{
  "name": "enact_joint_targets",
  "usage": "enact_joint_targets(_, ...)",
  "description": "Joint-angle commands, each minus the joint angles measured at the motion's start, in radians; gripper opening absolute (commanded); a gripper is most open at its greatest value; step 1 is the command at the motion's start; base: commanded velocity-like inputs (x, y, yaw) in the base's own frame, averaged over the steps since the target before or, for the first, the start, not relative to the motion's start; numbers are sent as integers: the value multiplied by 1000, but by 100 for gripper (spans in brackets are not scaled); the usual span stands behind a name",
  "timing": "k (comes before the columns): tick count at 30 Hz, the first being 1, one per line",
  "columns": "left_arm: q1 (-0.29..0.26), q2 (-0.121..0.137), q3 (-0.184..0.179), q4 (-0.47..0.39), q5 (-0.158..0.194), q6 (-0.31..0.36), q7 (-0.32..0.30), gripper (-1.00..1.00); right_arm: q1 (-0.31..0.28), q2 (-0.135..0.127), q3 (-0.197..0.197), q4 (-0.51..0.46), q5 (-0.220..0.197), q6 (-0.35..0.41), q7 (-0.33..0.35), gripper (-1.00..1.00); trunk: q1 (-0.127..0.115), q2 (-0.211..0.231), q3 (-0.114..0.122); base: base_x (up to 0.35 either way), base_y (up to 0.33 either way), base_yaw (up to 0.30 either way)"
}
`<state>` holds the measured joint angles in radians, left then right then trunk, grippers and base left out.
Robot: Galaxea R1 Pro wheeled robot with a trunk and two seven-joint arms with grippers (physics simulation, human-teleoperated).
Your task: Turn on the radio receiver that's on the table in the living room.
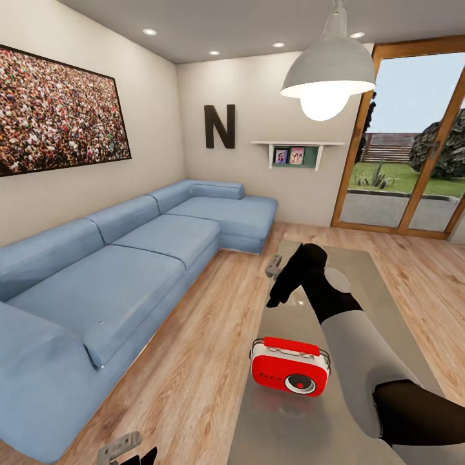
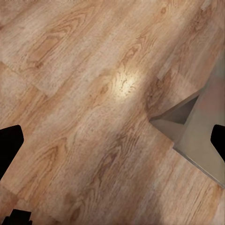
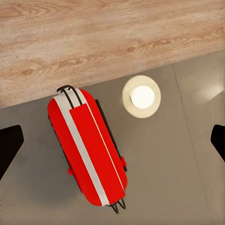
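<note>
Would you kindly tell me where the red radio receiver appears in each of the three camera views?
Head view: the radio receiver stands low and right of centre, on the table, near its sofa-side edge.
Left wrist view: not in it; there are floor planks and a table corner.
Right wrist view: seen from above, left of centre.
Shared landmark: the wood floor along the table edge.

The small red rounded box radio (image 1: 290, 367) is set on the long low glossy grey-beige counter (image 1: 387, 290), near its left edge. Left of the radio, across wood plank floor (image 1: 213, 323), the long blue L-shaped sofa (image 1: 116, 271) is placed.
</note>
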<state>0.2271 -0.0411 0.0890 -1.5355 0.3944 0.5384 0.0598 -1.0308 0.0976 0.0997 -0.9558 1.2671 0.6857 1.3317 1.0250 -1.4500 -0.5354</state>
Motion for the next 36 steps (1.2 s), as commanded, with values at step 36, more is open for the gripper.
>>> enact_joint_targets(36, 0, 1, 0, -8, 1, 0, -2, 100, 0, -4, 0, 91, 2, 6, -14, 100, 0, 0, 0, 0, 0, 0)
